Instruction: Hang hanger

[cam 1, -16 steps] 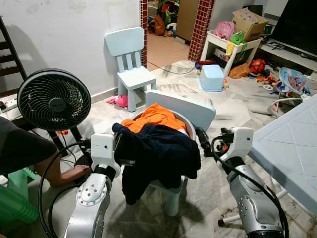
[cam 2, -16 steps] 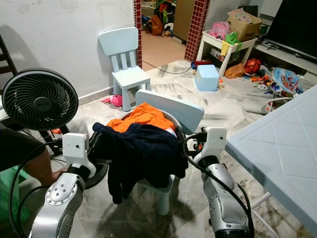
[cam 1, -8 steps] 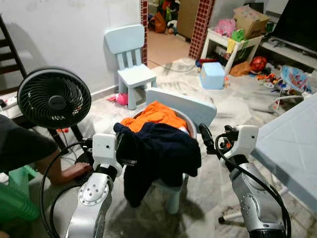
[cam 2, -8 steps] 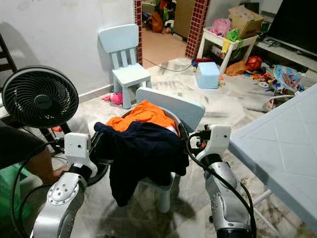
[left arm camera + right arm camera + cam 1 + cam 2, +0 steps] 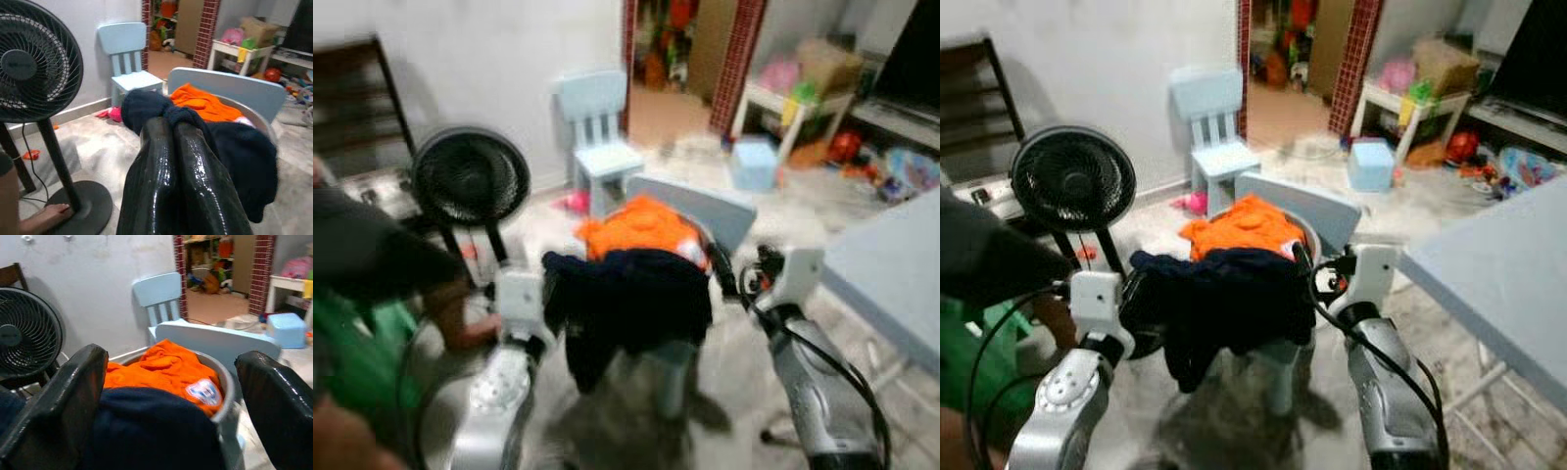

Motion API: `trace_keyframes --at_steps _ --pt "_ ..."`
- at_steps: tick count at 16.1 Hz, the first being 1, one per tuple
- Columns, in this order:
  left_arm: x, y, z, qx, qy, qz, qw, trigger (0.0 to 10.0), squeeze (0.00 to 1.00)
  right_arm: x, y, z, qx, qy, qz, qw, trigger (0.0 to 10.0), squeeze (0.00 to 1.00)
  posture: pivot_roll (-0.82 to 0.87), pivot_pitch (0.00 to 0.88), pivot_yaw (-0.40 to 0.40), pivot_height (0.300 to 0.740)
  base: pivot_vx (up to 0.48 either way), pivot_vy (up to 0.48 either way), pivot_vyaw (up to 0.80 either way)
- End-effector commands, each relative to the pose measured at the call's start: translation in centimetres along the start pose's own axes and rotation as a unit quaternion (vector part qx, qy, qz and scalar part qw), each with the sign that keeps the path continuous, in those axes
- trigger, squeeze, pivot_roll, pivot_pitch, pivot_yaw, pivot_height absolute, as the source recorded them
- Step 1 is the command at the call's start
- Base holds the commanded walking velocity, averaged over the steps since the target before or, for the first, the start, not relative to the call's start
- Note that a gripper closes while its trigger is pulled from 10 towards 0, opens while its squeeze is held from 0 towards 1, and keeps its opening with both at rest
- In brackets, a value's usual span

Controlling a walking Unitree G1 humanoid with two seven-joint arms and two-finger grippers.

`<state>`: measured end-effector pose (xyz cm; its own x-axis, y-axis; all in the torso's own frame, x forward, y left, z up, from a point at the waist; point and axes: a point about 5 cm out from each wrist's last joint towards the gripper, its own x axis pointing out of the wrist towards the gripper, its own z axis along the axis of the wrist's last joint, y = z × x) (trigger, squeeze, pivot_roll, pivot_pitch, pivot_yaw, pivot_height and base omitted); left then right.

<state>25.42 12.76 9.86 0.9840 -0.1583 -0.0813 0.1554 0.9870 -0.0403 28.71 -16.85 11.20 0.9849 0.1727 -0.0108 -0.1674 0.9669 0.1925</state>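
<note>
The left gripper (image 5: 183, 161) has its two long black fingers (image 5: 156, 166) pressed together, pinching a fold of the dark navy garment (image 5: 1224, 299) at its near left end. The right gripper (image 5: 171, 396) has its fingers (image 5: 63, 396) spread wide apart, one on each side of the garment's right end and holding nothing. Both silver arms reach forward at about the same height, left arm (image 5: 499, 392) and right arm (image 5: 813, 382), with the cloth between them.

The navy garment drapes over the near rim of a round grey basin (image 5: 222, 391), and part of it hangs down below the rim on the left side. Behind it in the basin lies a bright orange garment (image 5: 1244, 223), with a small white and blue label (image 5: 201, 390) on its near right part. The basin rests on a pale blue child's chair (image 5: 1317, 211), whose backrest rises just behind it. No hanger can be made out in these blurred pictures.

A second pale blue child's chair (image 5: 1214, 127) stands farther back by the white wall (image 5: 1116, 69). A black pedestal fan (image 5: 1074, 186) stands on the floor to the left, and a person's bare foot (image 5: 44, 220) rests beside its round base. A light blue desk (image 5: 1508, 264) edge shows on the right. Toys and a white shelf (image 5: 1420, 103) lie in the far right corner.
</note>
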Motion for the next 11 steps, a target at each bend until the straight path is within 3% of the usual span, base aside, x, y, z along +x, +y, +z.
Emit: trace_keyframes --at_steps 1,7,11 --pt "0.36 0.16 0.97 0.011 -0.019 0.001 1.000 10.0 0.00 0.21 0.03 0.25 0.003 -0.004 0.001 1.000 10.0 0.00 -0.05 0.000 -0.021 0.740 -0.247 0.000 0.00" --pt "0.43 0.03 0.94 0.013 -0.018 -0.004 1.000 10.0 0.00 0.30 -0.10 0.38 0.002 -0.005 0.002 1.000 10.0 0.00 -0.05 0.000 -0.021 0.740 -0.247 0.000 0.00" --pt "0.42 -0.59 0.59 0.005 -0.010 -0.033 0.999 10.0 0.00 0.46 -0.04 0.48 0.000 -0.006 0.005 1.000 10.0 0.00 -0.05 0.000 -0.021 0.740 0.000 0.000 0.00"
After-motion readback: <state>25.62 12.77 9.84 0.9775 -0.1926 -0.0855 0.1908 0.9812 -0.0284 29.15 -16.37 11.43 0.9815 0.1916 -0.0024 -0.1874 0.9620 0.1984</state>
